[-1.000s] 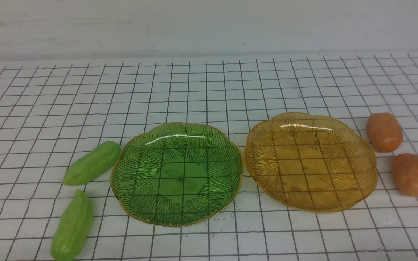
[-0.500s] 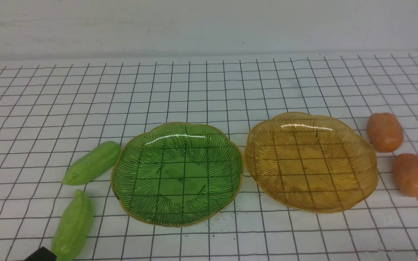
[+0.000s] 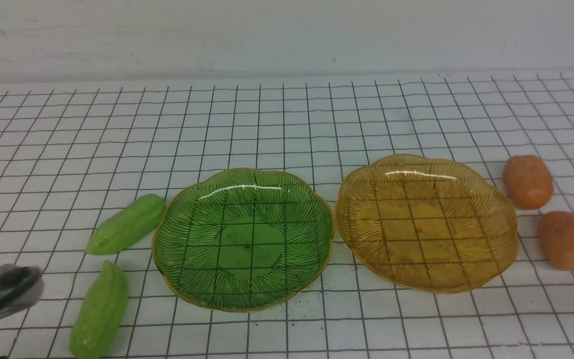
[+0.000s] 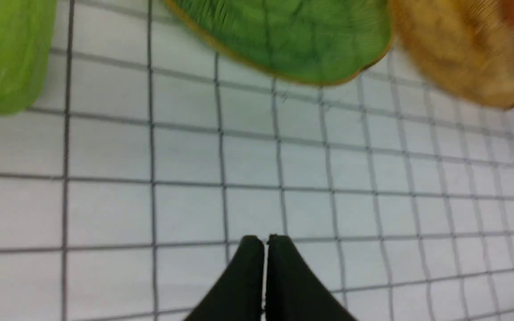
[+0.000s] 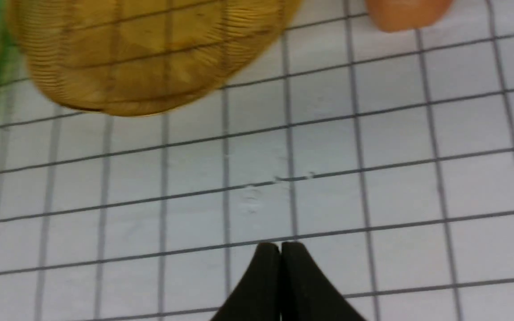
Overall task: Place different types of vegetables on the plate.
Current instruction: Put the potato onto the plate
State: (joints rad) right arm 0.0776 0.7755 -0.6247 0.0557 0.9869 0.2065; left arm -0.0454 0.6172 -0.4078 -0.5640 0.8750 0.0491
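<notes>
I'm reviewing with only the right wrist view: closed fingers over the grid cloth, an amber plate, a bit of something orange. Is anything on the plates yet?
Observer: No. The front view shows the amber plate and the green plate both bare.
Operator: And the orange thing?
Observer: One of two potatoes right of the amber plate: the far potato and the near potato, both on the cloth.
Operator: Where is the left arm?
Observer: The left gripper is shut and empty, at the front left, to the left of the near gourd.
</notes>
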